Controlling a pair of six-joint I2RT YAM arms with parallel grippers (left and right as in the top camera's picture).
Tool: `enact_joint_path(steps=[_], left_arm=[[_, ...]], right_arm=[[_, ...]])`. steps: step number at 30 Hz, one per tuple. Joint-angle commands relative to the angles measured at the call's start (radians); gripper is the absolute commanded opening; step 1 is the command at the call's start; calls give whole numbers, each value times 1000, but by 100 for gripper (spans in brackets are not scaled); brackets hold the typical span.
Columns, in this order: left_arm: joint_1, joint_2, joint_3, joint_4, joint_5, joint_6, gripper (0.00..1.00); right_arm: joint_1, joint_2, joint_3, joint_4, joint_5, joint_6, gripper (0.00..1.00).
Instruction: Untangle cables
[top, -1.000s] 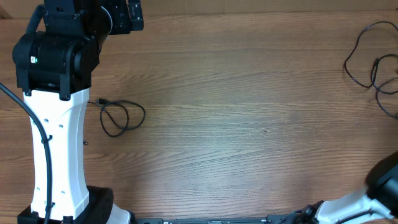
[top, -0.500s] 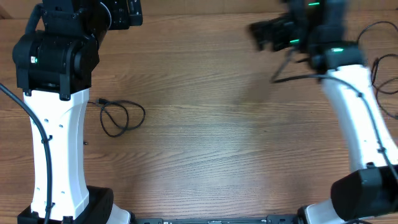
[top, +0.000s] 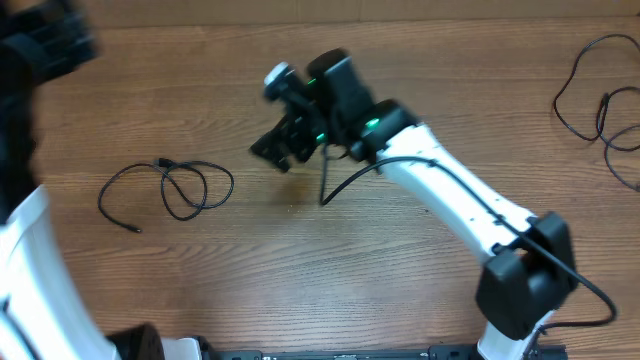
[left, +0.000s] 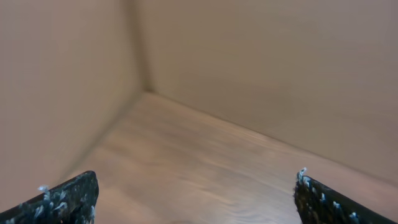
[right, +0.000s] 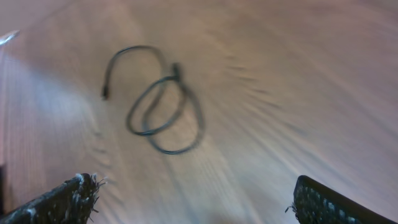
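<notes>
A thin black cable (top: 180, 188) lies in loose loops on the wooden table at the left, with a tail running out to a small plug. It also shows in the right wrist view (right: 161, 106). A second thin black cable (top: 590, 95) lies at the far right edge. My right gripper (top: 272, 148) is open and empty, above the table a little right of the left cable; its fingertips (right: 193, 202) frame bare wood. My left gripper (left: 193, 196) is open and empty, facing a corner of brown walls; its arm sits at the overhead view's left edge.
The right arm (top: 440, 190) stretches diagonally across the table from its base (top: 520, 290) at the bottom right. The left arm's white link (top: 30, 290) runs along the left edge. Brown walls (left: 280, 68) stand behind the table.
The right arm has swung from the far right across to the table's left-middle. The left arm has moved off to the left edge, uncovering the left cable's tail.
</notes>
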Motion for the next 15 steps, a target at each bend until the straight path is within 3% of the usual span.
enact_joint_path(steps=[1,15], left_arm=[[95,-70,32,-39,69,9,100],[152,-75,32,-88,143,31,100]], right_arm=[[77,61,0,31,-18,0,100],[216,293,0,108,-26,69,100]])
